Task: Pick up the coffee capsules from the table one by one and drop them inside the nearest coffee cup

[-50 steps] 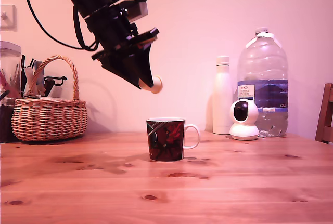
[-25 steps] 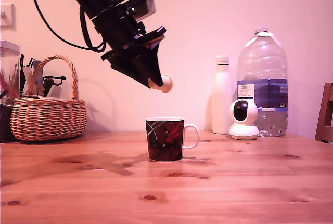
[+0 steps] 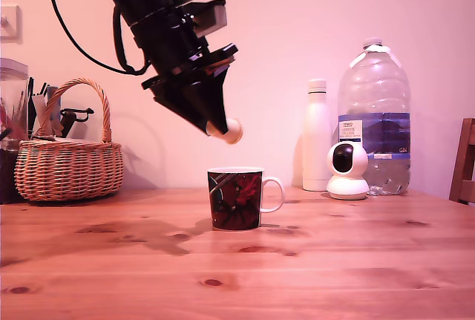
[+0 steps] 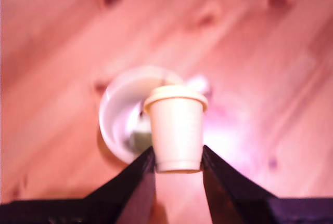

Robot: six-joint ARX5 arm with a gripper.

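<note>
We see the bench [image 3: 312,268] stretching across the near part of the scene, its orange-brown wood marked with grain and dark knots. On it, a little left of the middle in the exterior view, stands the coffee cup [image 3: 237,199], upright, dark with a red-and-black pattern, its white handle turned toward the exterior view's right.

Above the cup, well clear of its rim, we find the gripper [image 3: 225,130] tilted downward from the exterior view's upper left. Its black jaws are closed on the coffee capsule [image 3: 232,131], a small cream-white pod. In the wrist view the capsule [image 4: 176,128] sits squeezed between the two dark fingers [image 4: 136,176], its wider lipped end pointing away from the camera. Behind it, blurred, we make out the white inside of the cup [image 4: 122,114], partly covered by the capsule, so the pod hangs over the cup's opening or close beside it; we cannot tell which exactly.

Farther back, at the exterior view's left, a wicker basket [image 3: 69,166] rests on the bench with dark items sticking out of it. At the far right in the exterior view we see a white bottle [image 3: 318,136], a small white camera [image 3: 348,171] with a round dark face just in front of it, and a large clear water bottle [image 3: 375,118] with a blue label. A wooden chair back [image 3: 464,162] shows at the right edge.
</note>
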